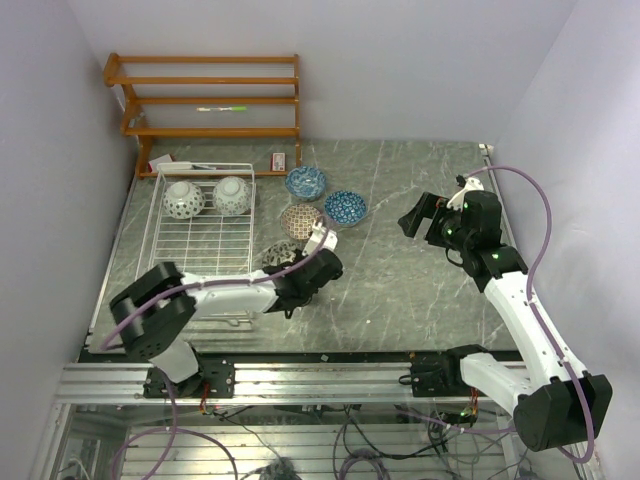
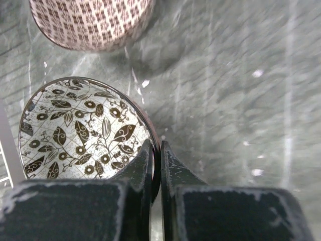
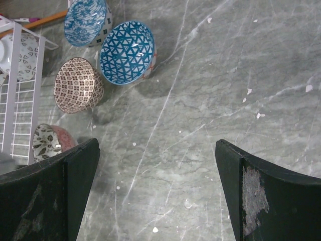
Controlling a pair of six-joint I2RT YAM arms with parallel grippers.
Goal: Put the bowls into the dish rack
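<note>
The white wire dish rack [image 1: 200, 240] stands at the left with two pale bowls [image 1: 185, 198] [image 1: 232, 195] upside down at its far end. Beside it on the table sit two blue bowls [image 1: 305, 182] [image 1: 345, 207] and a brownish one [image 1: 301, 220]. My left gripper [image 2: 156, 150] is shut on the rim of a dark leaf-patterned bowl [image 2: 80, 130], one finger inside and one outside, just right of the middle of the rack's right side. My right gripper [image 3: 156, 145] hangs open over bare table at the right [image 1: 420, 215], nothing between its fingers.
An orange-brown wooden shelf [image 1: 210, 100] stands against the back wall with a green pen [image 1: 222, 108] on it. A small red box [image 1: 279, 161] lies behind the rack. The brownish bowl [image 2: 90, 22] lies close beyond the held bowl. Walls close in left and right.
</note>
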